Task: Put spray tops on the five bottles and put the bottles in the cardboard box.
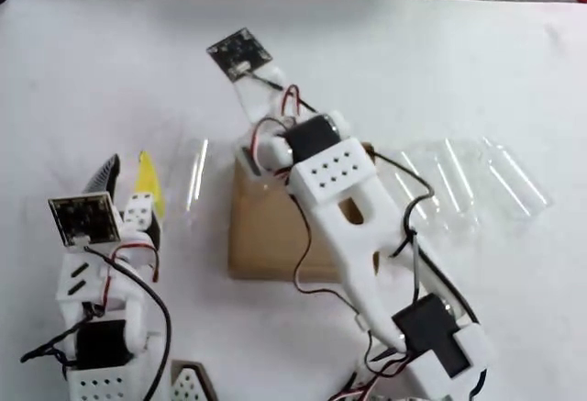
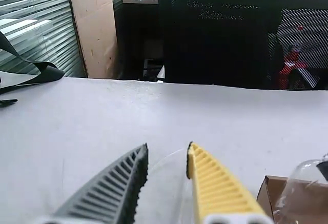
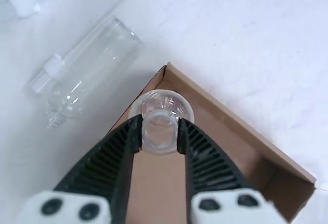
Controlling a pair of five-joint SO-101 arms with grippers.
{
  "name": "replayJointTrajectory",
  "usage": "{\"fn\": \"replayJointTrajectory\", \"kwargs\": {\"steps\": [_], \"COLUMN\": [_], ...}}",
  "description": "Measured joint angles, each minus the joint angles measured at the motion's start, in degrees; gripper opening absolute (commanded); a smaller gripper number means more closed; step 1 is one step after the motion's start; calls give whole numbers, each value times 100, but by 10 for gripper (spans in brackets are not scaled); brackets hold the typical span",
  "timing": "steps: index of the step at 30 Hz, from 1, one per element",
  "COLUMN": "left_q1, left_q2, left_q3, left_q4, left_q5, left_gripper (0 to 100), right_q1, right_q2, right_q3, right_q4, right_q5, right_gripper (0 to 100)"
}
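High camera looks down; wrist cameras sit close (all share the cardboard box [image 1: 261, 236] [image 2: 271, 196] [image 3: 233, 117]).

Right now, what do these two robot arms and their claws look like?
The left arm and right arm are white plastic shells with black motor blocks and loose red and black cables. A square black circuit board sits at each wrist. The right claw has two black ribbed fingers; the left claw pairs a grey ribbed finger with a yellow one.
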Motion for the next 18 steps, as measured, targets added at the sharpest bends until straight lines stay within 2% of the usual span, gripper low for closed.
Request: {"fn": "replayJointTrajectory", "kwargs": {"steps": [8, 18], "left_q1": [0, 0], "left_q2": [0, 0], "left_q3": [0, 0], "left_q4": [0, 0], "left_q5": [0, 0], "left_gripper": [128, 128], "right_q1": [404, 431], "right_q2": [0, 404], "right_q3": [0, -18], "right_q4": [-88, -264], "right_q5": [0, -9], "right_gripper": [17, 17]}}
